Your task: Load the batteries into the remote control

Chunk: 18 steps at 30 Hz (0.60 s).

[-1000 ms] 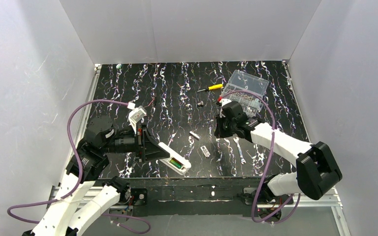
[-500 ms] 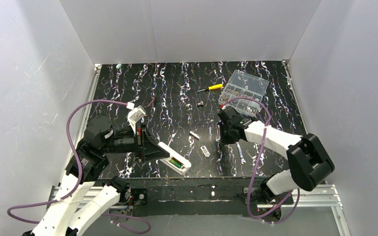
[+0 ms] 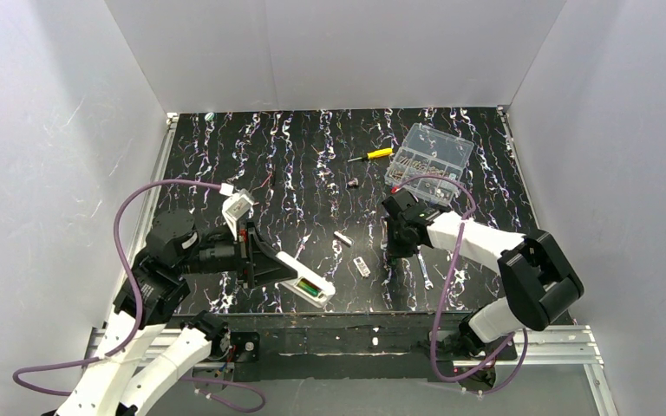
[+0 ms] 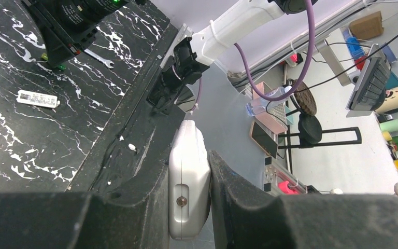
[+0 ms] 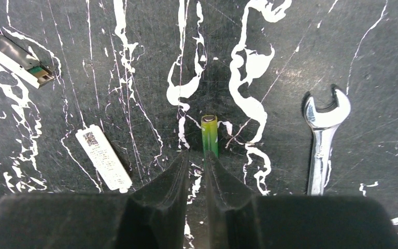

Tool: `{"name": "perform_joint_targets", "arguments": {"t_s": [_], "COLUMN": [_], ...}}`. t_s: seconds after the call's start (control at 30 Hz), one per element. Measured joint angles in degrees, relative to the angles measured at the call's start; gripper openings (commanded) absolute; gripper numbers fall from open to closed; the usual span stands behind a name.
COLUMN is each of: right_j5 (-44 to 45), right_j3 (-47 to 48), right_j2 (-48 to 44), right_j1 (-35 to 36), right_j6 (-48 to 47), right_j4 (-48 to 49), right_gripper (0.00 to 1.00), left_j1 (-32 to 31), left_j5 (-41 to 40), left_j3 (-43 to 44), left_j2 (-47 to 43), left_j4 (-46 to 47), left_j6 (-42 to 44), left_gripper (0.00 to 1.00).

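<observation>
Near at six o'clock the left gripper (image 4: 188, 166) clamps the one remote control (image 3: 305, 279), first battery (image 3: 310, 287) green in its bay; at four o'clock the right gripper (image 5: 197, 162), pinched nearly closed on nothing, touches the second battery (image 5: 210, 136), one wrench (image 5: 323, 132) beside.

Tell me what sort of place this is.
Probably a robotics lab work cell: a black marbled table boxed in by white panels, small tools such as a wrench and a screwdriver, and what looks like a keyboard beyond the edge.
</observation>
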Motion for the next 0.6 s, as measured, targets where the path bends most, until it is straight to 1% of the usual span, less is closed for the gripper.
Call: {"name": "perform_joint_targets", "arguments": {"t_s": [0.23,0.37,0.5,0.6], "right_j5": [-0.9,-0.5,0.2,0.1], "right_j3": [0.4,0.9,1.2,1.7], "right_j2": [1.0,0.9,-1.2,-3.2], "right_j1": [0.0,0.0,0.0,0.0], "right_j6": [4.8,6.4,6.2,2.6], "right_j4": [0.5,0.0,0.1,0.0], "right_gripper": [0.29,0.3,0.3,0.3], "left_j1": [0.0,0.0,0.0,0.0], "left_j5": [-1.3,-2.1,-2.5,-2.8], "left_j3": [0.0,-0.1,-0.5,-0.7], "left_j2": [-1.2,-1.9,-2.4,-2.5], "left_j4": [-1.6,-2.4,-2.7,-3.2], "left_j6": [0.9,1.1,1.1,1.1], "left_gripper": [0.0,0.0,0.0,0.0]}}
